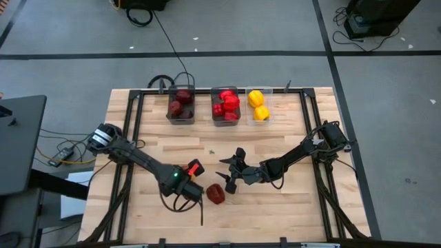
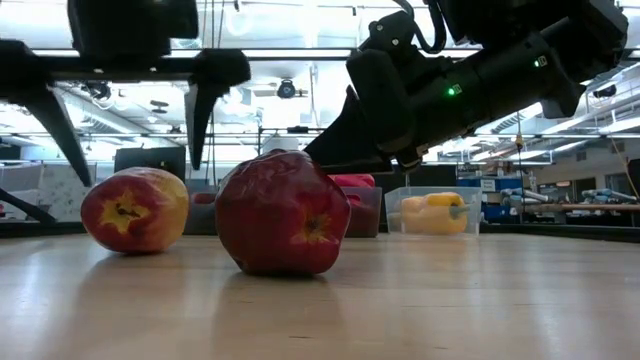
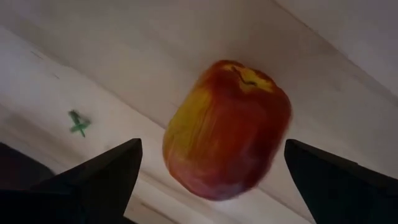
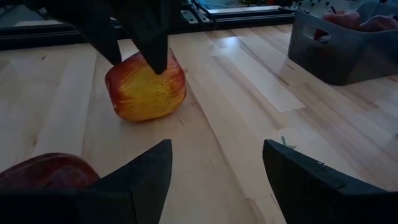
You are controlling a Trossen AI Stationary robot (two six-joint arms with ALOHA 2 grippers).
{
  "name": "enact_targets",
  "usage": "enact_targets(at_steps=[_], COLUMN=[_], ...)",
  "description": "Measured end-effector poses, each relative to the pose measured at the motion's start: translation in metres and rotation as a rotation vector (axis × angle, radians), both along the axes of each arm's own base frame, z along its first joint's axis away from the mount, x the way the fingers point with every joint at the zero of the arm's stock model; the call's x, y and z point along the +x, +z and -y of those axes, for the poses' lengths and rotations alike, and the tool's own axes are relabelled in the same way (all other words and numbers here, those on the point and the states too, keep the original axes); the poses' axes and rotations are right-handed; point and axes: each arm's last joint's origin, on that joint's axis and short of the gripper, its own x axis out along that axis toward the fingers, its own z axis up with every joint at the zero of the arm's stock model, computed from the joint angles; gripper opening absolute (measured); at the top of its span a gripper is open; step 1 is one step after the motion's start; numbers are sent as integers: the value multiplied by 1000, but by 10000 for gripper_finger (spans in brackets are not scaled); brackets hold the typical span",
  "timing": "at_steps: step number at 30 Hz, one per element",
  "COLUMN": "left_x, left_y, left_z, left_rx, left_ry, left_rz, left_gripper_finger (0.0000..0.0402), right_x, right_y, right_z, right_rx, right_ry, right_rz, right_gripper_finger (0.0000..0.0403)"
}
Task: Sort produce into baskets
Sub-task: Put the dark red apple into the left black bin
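The left gripper [image 3: 212, 149] hovers over the red-yellow apple [image 3: 227, 127]. Its fingers [image 3: 102, 180] are spread as wide as they go, one on each side of the fruit, and clear of it. That apple lies on its side near the middle of the tabletop [image 1: 289, 207], towards the front edge. The dark red apple [image 1: 215, 195] sits just beside it, closer to that edge.

The right gripper [image 4: 217, 146] is low above the boards and faces both apples. Its fingers are partly apart, with only bare wood between them.

A small green cross-shaped mark [image 3: 78, 122] on the wood is the only marking that shows.

Three baskets line the middle of the far edge:
- The dark basket [image 1: 180, 120] holds dark apples [image 1: 182, 100].
- The middle basket [image 1: 225, 122] holds red peppers [image 1: 227, 103].
- The clear basket [image 1: 258, 121] holds yellow peppers [image 1: 258, 105].

Open boards lie between the baskets and the arms, and out to both side edges.
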Motion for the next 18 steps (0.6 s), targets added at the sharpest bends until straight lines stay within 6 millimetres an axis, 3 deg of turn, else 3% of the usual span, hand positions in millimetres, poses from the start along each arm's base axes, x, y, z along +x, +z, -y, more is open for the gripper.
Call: enact_targets(at_steps=[11, 18], left_x=[-1, 2], left_y=[-28, -39], left_z=[-19, -32], left_rx=[-70, -103], left_ry=[16, 115], left_rz=[-69, -29], left_gripper_finger=[399, 390], right_x=[-1, -2], right_y=[-3, -4], right_z=[0, 1], right_rx=[-2, -7], right_ry=[-1, -6], right_rz=[-30, -37], right_gripper_finger=[261, 261])
